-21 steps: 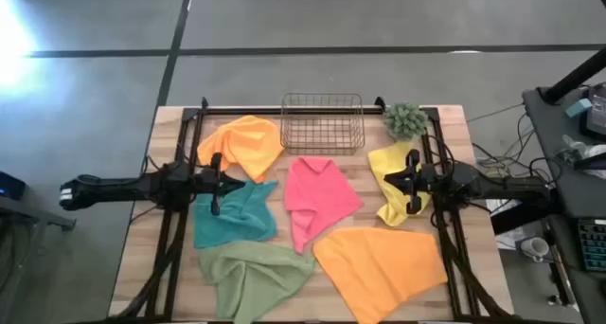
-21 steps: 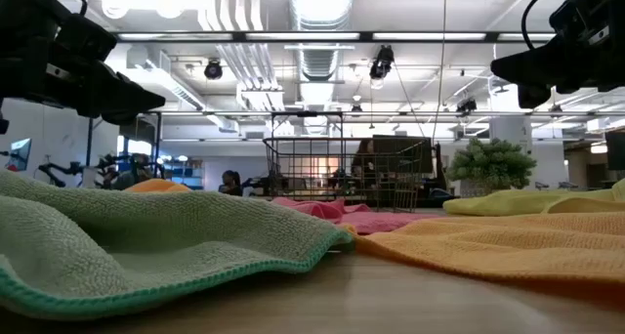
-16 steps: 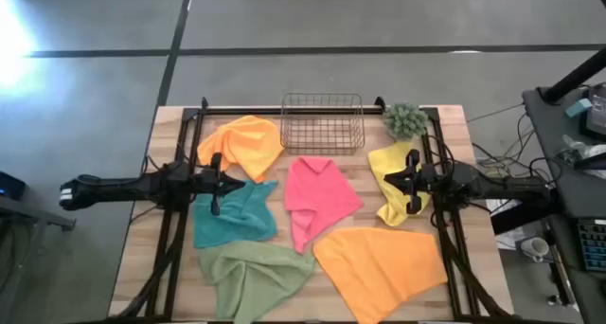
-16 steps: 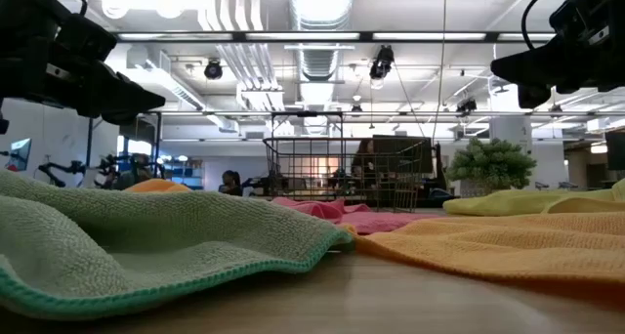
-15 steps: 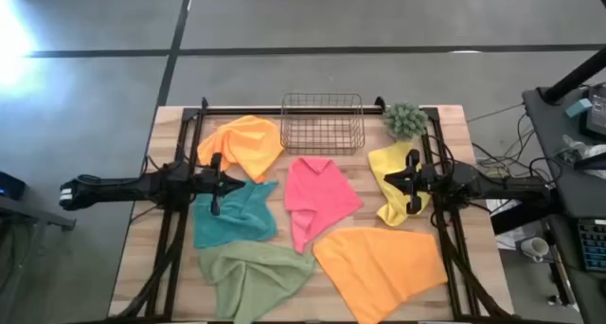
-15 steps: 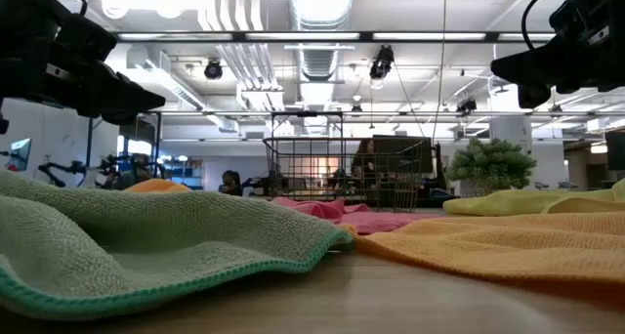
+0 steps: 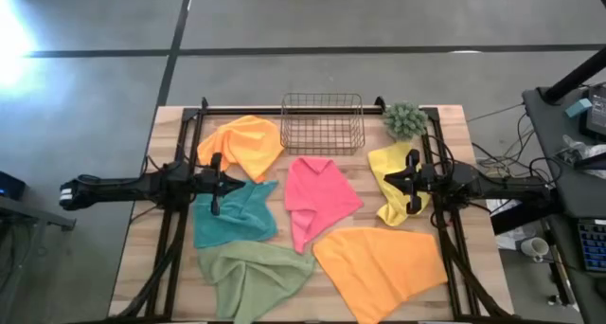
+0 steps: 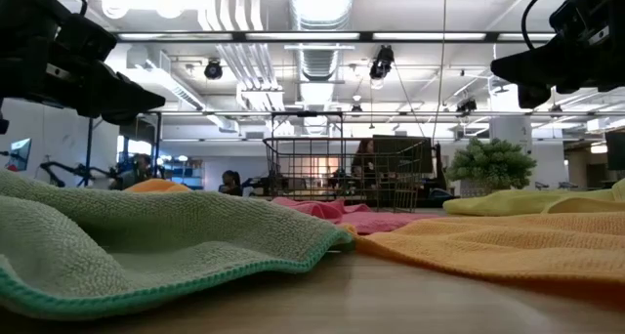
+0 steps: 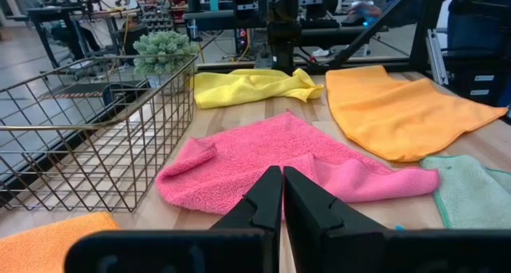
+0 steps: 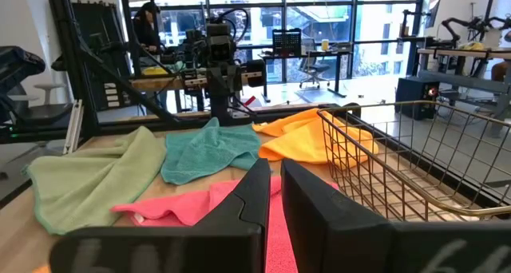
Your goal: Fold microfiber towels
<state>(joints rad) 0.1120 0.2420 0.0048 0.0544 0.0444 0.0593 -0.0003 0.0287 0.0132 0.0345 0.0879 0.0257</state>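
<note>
Six unfolded microfiber towels (image 7: 317, 201) overlap on the counter (image 7: 456, 149); left gripper (image 7: 221, 183) and right gripper (image 7: 390, 181) jaws closed, empty; risk: snagging neighbouring cloths.

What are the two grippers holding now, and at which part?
Nothing is held. The left gripper and the right gripper both hang shut and empty above the table, clear of the towels.
</note>
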